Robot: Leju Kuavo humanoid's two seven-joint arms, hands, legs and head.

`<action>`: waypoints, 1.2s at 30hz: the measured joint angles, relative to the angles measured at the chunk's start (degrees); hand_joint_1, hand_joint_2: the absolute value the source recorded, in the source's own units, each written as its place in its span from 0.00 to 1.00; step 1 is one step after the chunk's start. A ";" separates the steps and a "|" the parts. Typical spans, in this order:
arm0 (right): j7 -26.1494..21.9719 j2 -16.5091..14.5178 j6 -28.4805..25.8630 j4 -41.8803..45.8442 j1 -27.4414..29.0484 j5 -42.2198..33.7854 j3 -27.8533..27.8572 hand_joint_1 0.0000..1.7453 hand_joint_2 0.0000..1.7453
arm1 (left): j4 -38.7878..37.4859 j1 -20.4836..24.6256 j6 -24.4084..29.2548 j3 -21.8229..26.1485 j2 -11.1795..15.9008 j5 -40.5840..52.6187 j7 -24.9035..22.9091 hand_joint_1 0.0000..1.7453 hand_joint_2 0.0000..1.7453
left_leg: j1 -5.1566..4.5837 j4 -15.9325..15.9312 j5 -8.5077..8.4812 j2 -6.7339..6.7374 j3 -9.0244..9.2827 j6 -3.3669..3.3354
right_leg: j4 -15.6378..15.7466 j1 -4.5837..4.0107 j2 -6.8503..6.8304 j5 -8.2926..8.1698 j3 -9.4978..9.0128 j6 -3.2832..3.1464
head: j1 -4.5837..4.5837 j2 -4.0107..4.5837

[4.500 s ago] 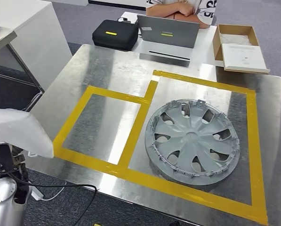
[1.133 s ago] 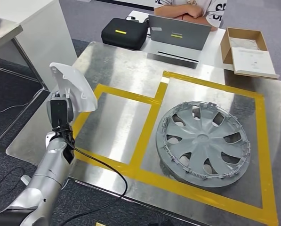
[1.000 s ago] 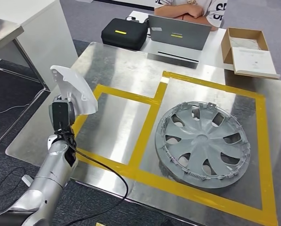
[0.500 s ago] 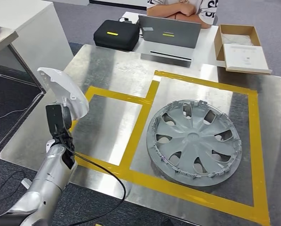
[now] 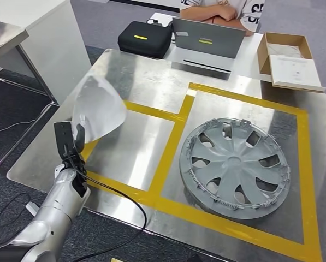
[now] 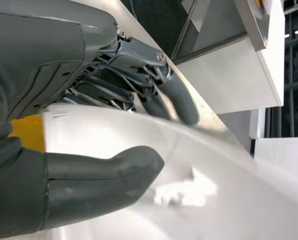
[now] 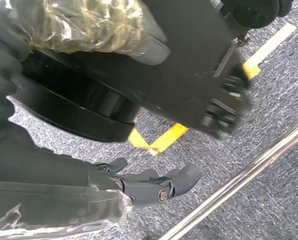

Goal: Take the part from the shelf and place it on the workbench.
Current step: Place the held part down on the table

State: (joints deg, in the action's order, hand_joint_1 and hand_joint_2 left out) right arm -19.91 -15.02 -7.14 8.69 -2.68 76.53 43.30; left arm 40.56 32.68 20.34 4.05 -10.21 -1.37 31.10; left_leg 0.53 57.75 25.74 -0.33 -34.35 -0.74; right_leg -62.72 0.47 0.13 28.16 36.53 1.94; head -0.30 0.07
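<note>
Polished steel workbench (image 5: 144, 76) marked with yellow tape rectangles (image 5: 175, 128) is stretching across the head view's centre. At its left, the left hand (image 5: 76, 136) is gripping a white curved plastic part (image 5: 97, 109), thumb and fingers (image 6: 177, 102) clamping it, raised above the smaller taped rectangle's left edge; the part is looking blurred. A grey plastic wheel cover (image 5: 235, 166) is lying inside the larger rectangle at right. The right hand (image 7: 154, 187) is hanging over grey carpet, fingers apart, holding nothing.

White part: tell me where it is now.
In the head view, the white part is held by the left hand above the workbench's left side, over the smaller yellow-taped box.
</note>
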 joint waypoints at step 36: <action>0.10 -0.02 0.28 -0.19 0.02 -0.32 0.06 0.00 0.00 | -4.63 2.54 1.61 0.66 0.46 2.63 -1.75 0.00 0.00 | -0.06 0.34 0.29 0.02 -0.05 1.58 | 5.24 -0.28 0.31 -1.53 -2.71 -1.69 | -0.12 0.00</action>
State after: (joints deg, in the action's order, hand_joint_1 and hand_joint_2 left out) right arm -19.80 -15.04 -6.86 8.50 -2.67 76.21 43.36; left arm 35.93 35.21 21.95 4.71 -9.75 1.26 29.35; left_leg 0.47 58.09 26.03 -0.31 -34.40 0.84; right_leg -57.49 0.19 0.44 26.63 33.82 0.25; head -0.42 0.07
